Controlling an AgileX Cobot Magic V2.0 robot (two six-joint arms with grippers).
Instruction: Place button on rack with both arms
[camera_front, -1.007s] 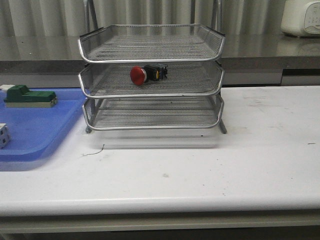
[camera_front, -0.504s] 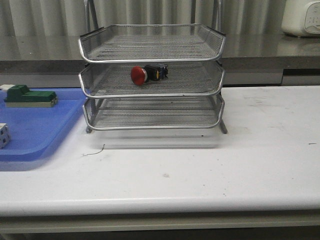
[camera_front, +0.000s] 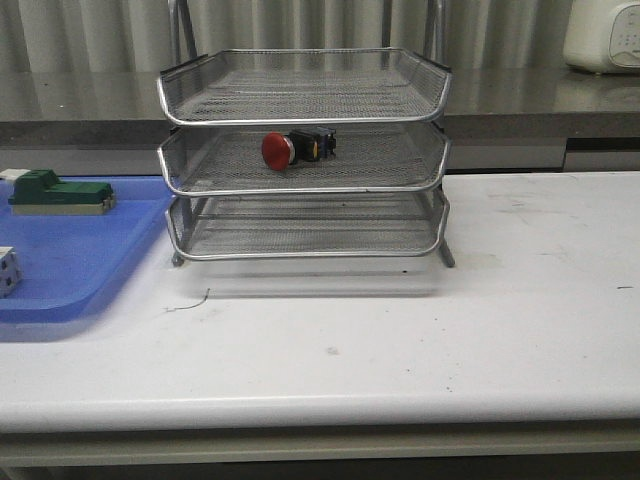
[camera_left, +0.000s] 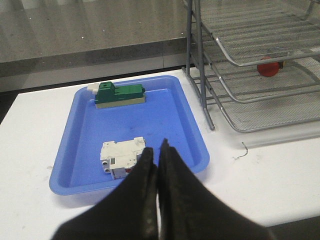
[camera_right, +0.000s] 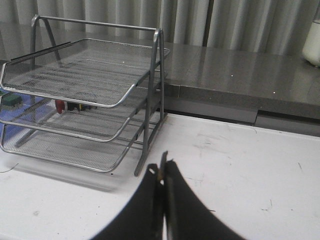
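- The blue tray (camera_front: 70, 260) sits at the left end of the white table (camera_front: 420, 340), just beside the rack.
- A green block (camera_front: 60, 193) lies at the tray's far side, and a white cube (camera_front: 7, 271) lies nearer the front, cut off by the edge of the front view.
- The left gripper (camera_left: 158, 155) shows only in its own wrist view, above the tray's near rim next to the white cube; its fingers are pressed together with nothing between them.
- The rack (camera_front: 303, 155) stands at the middle of the table, towards the back, with three mesh tiers.
- The button (camera_front: 297, 147) lies on its side on the middle tier, its red head pointing left.
- The right gripper (camera_right: 162, 172) hangs over bare table to the right of the rack, well apart from it; its fingers are closed and empty.
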